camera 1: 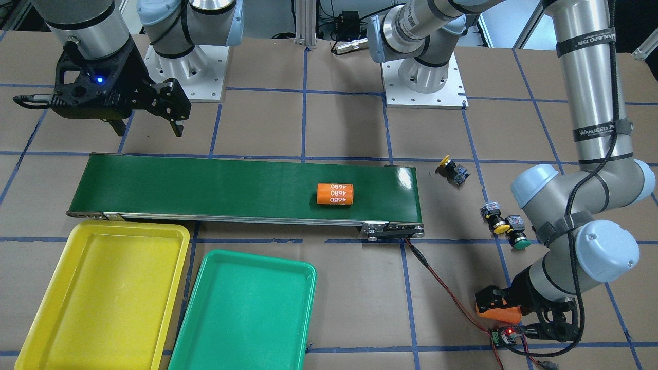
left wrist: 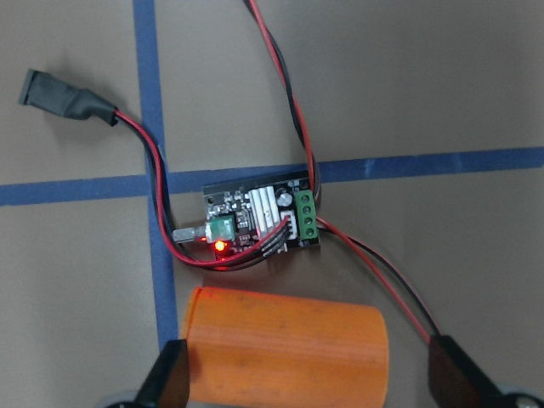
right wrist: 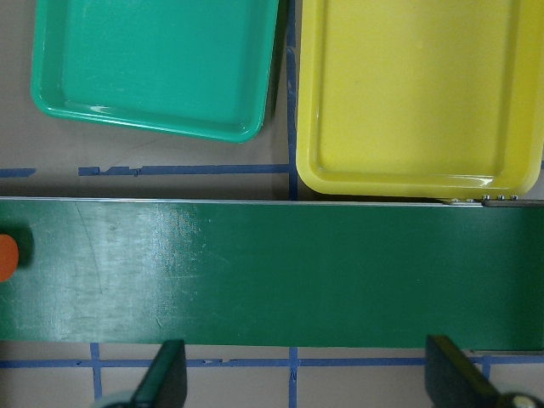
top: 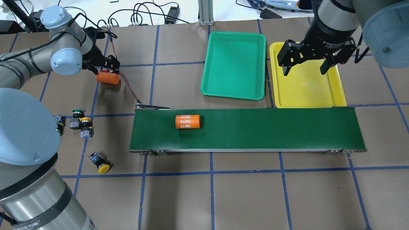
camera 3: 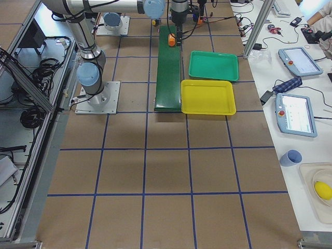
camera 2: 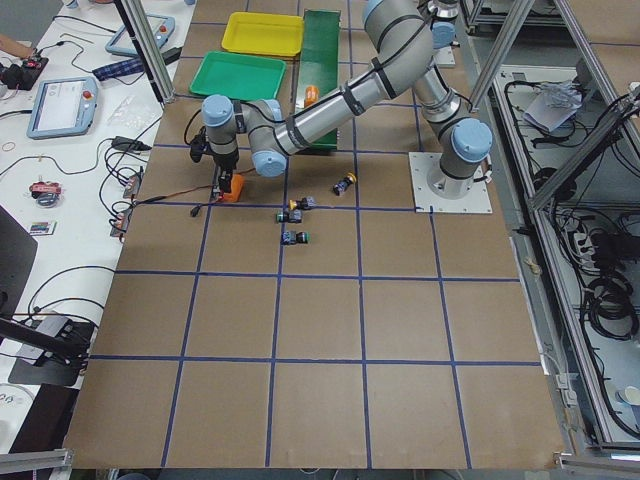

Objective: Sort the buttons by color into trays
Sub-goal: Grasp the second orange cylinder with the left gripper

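Several buttons lie on the paper at the table's left end: a lone yellow-capped one [top: 100, 164] [camera 1: 451, 168], a yellow one [top: 85, 123] [camera 1: 497, 222] beside a green one [top: 77, 113] [camera 1: 518, 237], and another [top: 59, 122] half hidden behind my left arm. The green tray [top: 235, 64] and the yellow tray [top: 306, 92] sit side by side beyond the belt, both bare. My left gripper [top: 108, 68] [left wrist: 316, 374] is open, its fingers straddling an orange cylinder [left wrist: 285, 344], away from the buttons. My right gripper [top: 305, 68] [right wrist: 313, 374] hangs open high above the belt, holding nothing.
A long dark-green conveyor belt [top: 255, 127] crosses the middle, with a second orange cylinder [top: 187, 121] lying on it. A small controller board [left wrist: 263, 217] with a lit red LED and red-black wires [top: 127, 86] lies right by the left gripper.
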{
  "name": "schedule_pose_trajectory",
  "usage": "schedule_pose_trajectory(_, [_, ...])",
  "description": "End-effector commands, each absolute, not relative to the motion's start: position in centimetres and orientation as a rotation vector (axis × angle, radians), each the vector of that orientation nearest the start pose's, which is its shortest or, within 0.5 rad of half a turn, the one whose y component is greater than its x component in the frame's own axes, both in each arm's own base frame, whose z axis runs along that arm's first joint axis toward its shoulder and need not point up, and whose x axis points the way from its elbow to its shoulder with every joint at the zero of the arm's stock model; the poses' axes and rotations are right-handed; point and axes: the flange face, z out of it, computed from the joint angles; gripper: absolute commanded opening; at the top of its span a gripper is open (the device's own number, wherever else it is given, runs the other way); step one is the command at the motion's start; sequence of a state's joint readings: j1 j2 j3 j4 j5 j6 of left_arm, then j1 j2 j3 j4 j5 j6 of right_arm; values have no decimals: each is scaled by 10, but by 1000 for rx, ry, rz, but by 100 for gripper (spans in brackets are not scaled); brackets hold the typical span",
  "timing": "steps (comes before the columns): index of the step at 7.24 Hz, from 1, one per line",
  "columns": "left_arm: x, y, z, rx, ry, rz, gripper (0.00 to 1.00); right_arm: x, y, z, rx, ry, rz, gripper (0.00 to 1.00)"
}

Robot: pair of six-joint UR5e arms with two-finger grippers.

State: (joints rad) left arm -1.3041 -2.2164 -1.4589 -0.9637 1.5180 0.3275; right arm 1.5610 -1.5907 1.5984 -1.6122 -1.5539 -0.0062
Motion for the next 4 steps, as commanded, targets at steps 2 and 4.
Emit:
schedule_pose_trajectory(2, [62,-712,203,87,3159,-125,100,131,-488,488,2,3123,-53,100])
schedule_pose_trajectory(4, [60,-713,198,90,3172,-122,100,131,-488,488,2,3123,-53,100])
